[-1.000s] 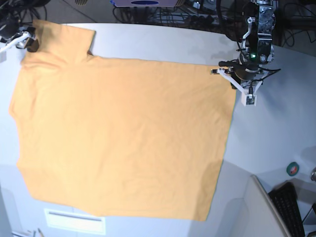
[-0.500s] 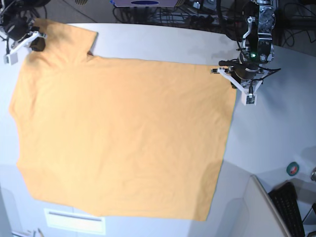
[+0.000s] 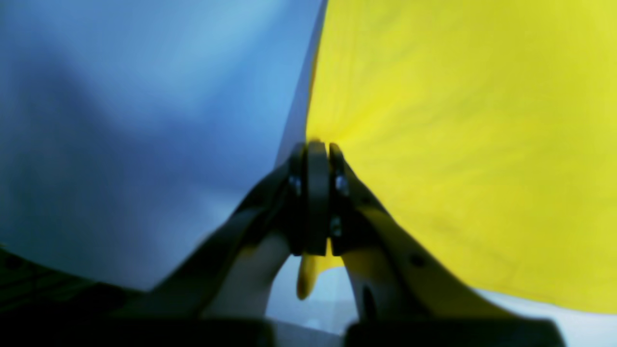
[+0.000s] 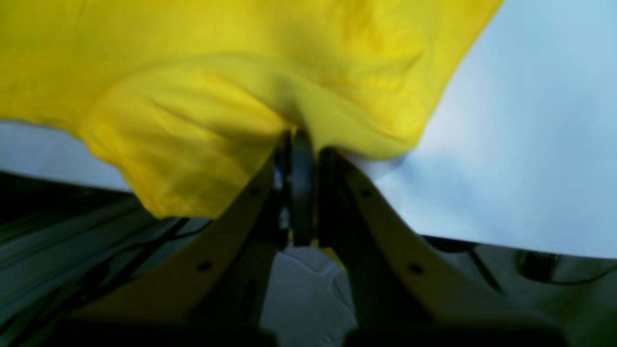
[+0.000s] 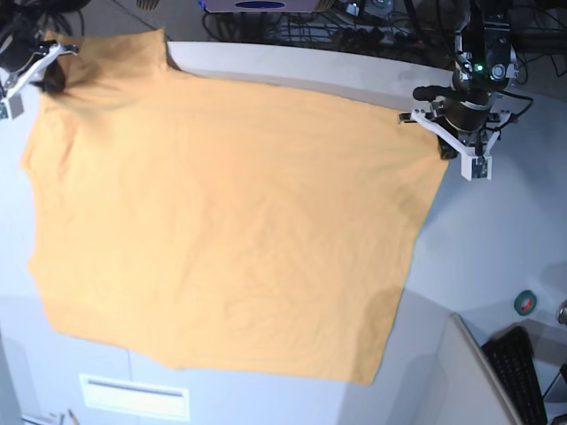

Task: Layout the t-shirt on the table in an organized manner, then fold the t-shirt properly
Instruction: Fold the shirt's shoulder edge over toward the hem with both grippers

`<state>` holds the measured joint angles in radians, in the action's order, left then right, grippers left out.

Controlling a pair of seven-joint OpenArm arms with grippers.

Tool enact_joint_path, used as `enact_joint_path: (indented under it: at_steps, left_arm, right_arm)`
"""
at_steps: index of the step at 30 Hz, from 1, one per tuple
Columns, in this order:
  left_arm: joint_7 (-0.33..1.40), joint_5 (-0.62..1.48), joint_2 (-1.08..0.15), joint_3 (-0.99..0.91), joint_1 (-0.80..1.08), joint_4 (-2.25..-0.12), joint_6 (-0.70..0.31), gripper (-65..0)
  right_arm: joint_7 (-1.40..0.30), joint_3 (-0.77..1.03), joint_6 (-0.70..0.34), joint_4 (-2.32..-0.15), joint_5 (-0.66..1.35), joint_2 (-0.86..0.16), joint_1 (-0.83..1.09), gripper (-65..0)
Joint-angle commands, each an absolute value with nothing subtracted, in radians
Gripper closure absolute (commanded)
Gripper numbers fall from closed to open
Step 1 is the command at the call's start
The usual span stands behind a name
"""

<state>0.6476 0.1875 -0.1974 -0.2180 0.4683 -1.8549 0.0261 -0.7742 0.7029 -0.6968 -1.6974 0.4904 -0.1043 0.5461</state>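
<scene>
The orange-yellow t-shirt (image 5: 230,221) lies spread over the off-white table (image 5: 496,239), its far edge lifted. In the base view my left gripper (image 5: 446,146) sits at the shirt's far right corner. The left wrist view shows that gripper (image 3: 313,159) shut on the t-shirt (image 3: 458,144) edge, a scrap of cloth hanging under the jaws, table (image 3: 144,96) beside it. My right gripper (image 5: 49,71) is at the far left sleeve. In the right wrist view it (image 4: 299,140) is shut on a bunched fold of the t-shirt (image 4: 217,72) near the table (image 4: 506,144) edge.
Cables (image 5: 354,22) crowd the floor behind the table's far edge. A green tape roll (image 5: 525,303) and a black keyboard (image 5: 518,376) lie at the front right beside a grey panel (image 5: 474,363). A white label (image 5: 133,396) sits at the front edge.
The right gripper closed on the sleeve. Both arms rose, lifting the shirt's far edge; the left grip stayed shut.
</scene>
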Motion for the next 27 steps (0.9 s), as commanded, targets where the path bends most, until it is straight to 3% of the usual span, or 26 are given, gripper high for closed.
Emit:
enact_joint_path:
  at_steps: [1,12,17,27]
  left_arm:
    - [0.630,0.183,-0.205,-0.220,0.461,-1.871,0.030,0.0]
    - [0.633,0.176,-0.205,-0.214,0.254,-1.732,0.030,0.0]
    - [0.633,0.176,-0.205,-0.214,0.159,-1.600,0.030,0.0]
    - [0.628,0.174,-0.194,-0.145,-0.033,-1.399,0.030,0.0]
  right_arm:
    - [-0.771,0.705,-0.698,-1.721,0.504,-0.124,0.518,0.0]
    - [-0.949,0.684,-0.698,-1.609,0.503,-0.200,0.168,0.0]
    - [-0.947,0.561,-0.698,-1.469,0.481,-0.259,0.045,0.0]
    - [-0.854,0.510,-0.698,-1.282,0.344,-0.259,-0.105,0.0]
